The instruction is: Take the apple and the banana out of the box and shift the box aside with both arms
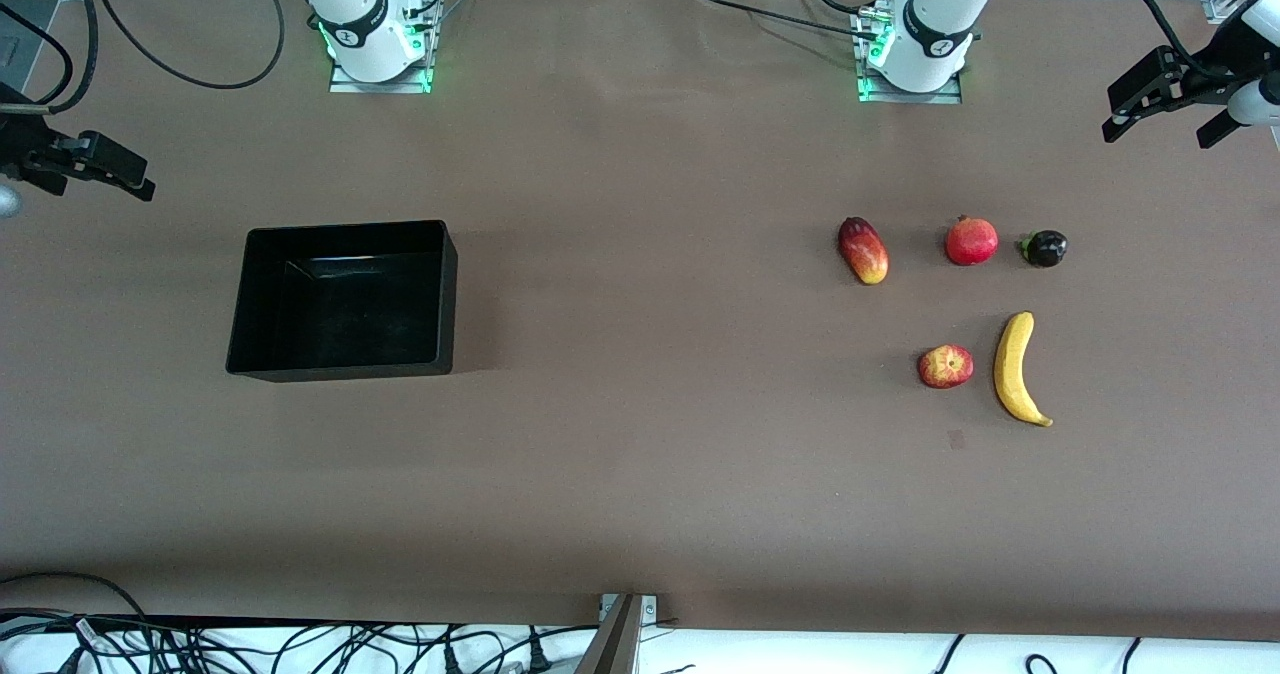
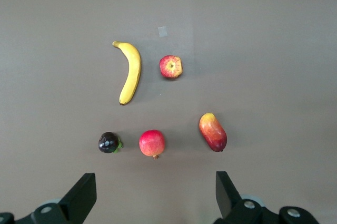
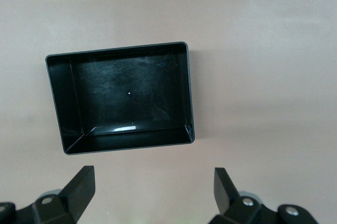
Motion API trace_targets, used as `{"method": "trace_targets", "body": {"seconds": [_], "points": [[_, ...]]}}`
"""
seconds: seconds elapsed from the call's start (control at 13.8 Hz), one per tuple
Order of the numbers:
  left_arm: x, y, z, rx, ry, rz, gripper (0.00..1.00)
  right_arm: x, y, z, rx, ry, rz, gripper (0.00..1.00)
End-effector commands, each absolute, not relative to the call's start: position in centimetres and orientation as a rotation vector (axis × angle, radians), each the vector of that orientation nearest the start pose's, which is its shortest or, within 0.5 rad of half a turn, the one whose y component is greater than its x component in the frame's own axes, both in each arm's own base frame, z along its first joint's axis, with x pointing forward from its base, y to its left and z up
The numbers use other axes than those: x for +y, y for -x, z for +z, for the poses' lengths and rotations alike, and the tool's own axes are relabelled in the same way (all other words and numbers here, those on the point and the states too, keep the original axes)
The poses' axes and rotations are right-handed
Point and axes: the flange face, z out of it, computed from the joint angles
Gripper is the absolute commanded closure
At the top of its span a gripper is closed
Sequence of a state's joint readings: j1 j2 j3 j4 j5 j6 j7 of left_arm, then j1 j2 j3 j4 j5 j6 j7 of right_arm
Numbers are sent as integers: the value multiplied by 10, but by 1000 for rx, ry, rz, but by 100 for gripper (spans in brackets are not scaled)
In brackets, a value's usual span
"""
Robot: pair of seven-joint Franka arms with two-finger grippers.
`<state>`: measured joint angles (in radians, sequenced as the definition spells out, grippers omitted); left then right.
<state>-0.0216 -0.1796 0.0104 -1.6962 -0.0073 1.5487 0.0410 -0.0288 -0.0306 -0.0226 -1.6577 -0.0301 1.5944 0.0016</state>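
Note:
The red-and-yellow apple [image 1: 945, 366] and the curved yellow banana [image 1: 1016, 368] lie side by side on the brown table toward the left arm's end. They also show in the left wrist view, the apple [image 2: 171, 67] beside the banana [image 2: 131, 71]. The glossy black box [image 1: 340, 362] stands empty toward the right arm's end and shows in the right wrist view [image 3: 126, 138]. My left gripper [image 1: 1165, 126] hangs open and empty high over the table edge at its end [image 2: 156, 195]. My right gripper [image 1: 110, 169] hangs open and empty high over its end [image 3: 154, 192].
An oblong red-yellow mango [image 1: 863, 250], a red pomegranate [image 1: 971, 241] and a small dark fruit with a green stem [image 1: 1044, 248] lie in a row farther from the front camera than the apple and banana. Cables run along the table's edges.

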Motion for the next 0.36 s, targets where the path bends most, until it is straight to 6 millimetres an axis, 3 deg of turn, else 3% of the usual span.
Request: {"method": "trace_targets", "body": {"seconds": [0.0, 0.29], "points": [[-5, -498, 663, 109, 3147, -41, 0, -36, -537, 601, 118, 3185, 31, 0], [-5, -498, 663, 107, 3149, -41, 0, -38, -536, 601, 99, 3185, 46, 0]]}}
